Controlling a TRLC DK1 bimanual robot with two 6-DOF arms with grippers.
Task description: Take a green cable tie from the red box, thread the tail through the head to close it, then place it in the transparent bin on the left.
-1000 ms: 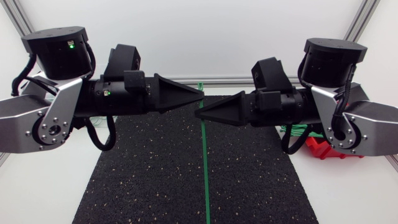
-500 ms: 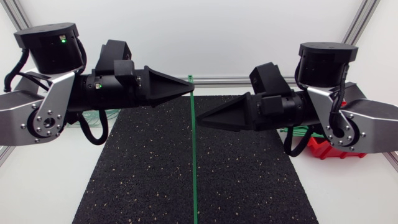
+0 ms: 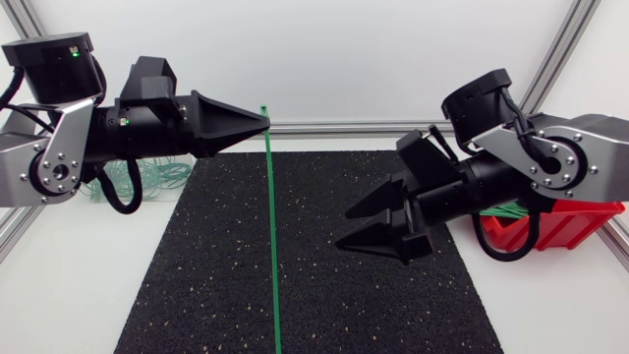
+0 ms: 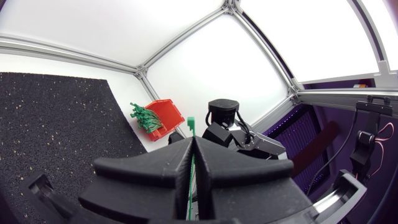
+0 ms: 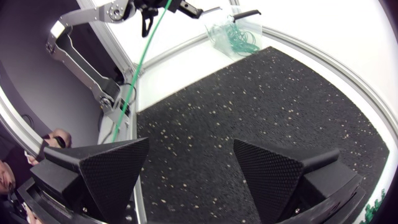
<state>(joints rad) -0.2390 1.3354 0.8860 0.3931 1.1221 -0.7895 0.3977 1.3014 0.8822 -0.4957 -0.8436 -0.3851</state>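
With the tie (image 3: pixel 273 236) clamped near its head by the left end effector (image 3: pixel 260 121) at 10 o'clock and hanging straight, threading looks unstarted. The right end effector (image 3: pixel 342 228) at 4 o'clock gapes wide and empty; it likely must catch the tail next and loop it up.

We see bright, even, diffuse light on the black mat (image 3: pixel 314 256); the white panels behind and beside it glow nearly blown out. Shadows on the mat are barely visible, and the green cable tie (image 3: pixel 273 246) reads vivid against it. Small glints sit on the silver link (image 3: pixel 39 167) left of the mat. In both wrist views the frame rails (image 4: pixel 68 57) edging the mat bow strongly.
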